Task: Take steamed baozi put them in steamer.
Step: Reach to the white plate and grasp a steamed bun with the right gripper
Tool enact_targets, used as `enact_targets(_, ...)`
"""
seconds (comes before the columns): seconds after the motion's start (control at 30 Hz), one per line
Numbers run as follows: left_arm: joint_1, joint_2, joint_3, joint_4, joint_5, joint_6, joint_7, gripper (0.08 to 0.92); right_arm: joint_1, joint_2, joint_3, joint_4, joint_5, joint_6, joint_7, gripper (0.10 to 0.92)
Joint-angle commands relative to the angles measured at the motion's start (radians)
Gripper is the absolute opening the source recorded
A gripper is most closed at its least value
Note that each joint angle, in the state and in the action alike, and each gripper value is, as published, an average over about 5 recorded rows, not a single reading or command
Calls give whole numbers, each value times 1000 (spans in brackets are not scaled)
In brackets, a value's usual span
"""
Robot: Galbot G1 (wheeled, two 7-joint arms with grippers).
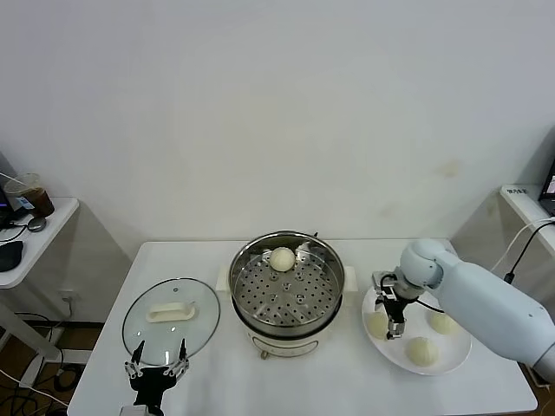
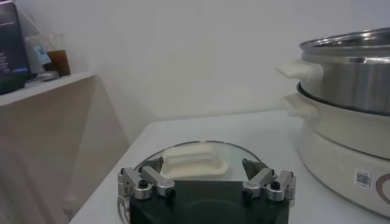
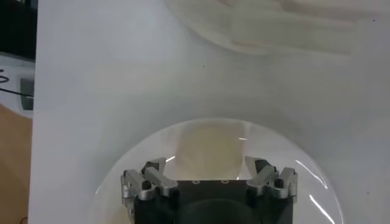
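The right gripper [image 1: 395,330], jaws apart, hangs just above a bun [image 1: 378,322] on the plate [image 1: 451,355]. The left gripper [image 1: 157,366] waits open by the lid [image 1: 171,319]. One bun [image 1: 282,258] lies in the steamer [image 1: 286,299].

Right gripper [image 1: 395,328] pointing down, fingers [image 3: 266,171] spread open, left gripper [image 1: 157,362] parked well above the table, fingers apart.

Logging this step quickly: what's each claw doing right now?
Left claw: open, empty, near the glass lid.
Right claw: open, empty, over a baozi on the plate.
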Motion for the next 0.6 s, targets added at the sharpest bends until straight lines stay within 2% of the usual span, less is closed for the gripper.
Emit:
enact_targets(0.03,0,0,1,0,0,0,0,823,-5,9,1,-11,-10,1,3,823)
enact_targets(0.3,-2,-1,1,2,0,0,0,823,-7,7,6,-14,-7,-8,2,798)
enact_targets(0.4,-2,-2,2,3,1,0,0,823,-8,4,9,-15,-4,-10,2,741)
enact_targets(0.6,-4,-3,3,4,1,1,1,823,8,-29,15,4,15,-15,-6,567)
